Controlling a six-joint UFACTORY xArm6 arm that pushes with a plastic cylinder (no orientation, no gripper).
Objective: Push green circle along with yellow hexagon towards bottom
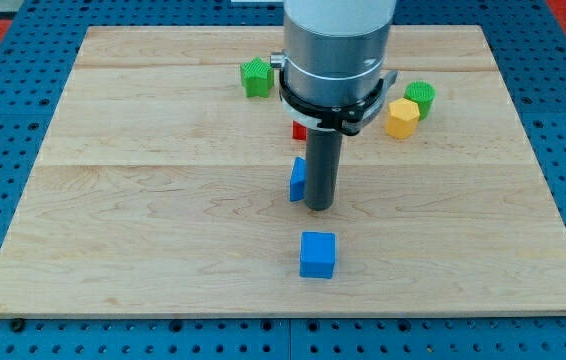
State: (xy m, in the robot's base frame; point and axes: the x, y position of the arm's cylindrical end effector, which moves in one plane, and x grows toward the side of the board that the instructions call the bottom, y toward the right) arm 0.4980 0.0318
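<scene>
The green circle (421, 98) sits at the view's upper right, touching the yellow hexagon (401, 117) just below and left of it. My tip (319, 206) rests on the board near the middle, well to the left of and below both blocks. A blue block (297, 179) stands right against the rod's left side.
A green block (256, 77) lies at the top centre-left. A red block (300, 130) is mostly hidden behind the rod. A blue cube (317, 254) lies below my tip. The wooden board (143, 220) sits on a blue pegboard.
</scene>
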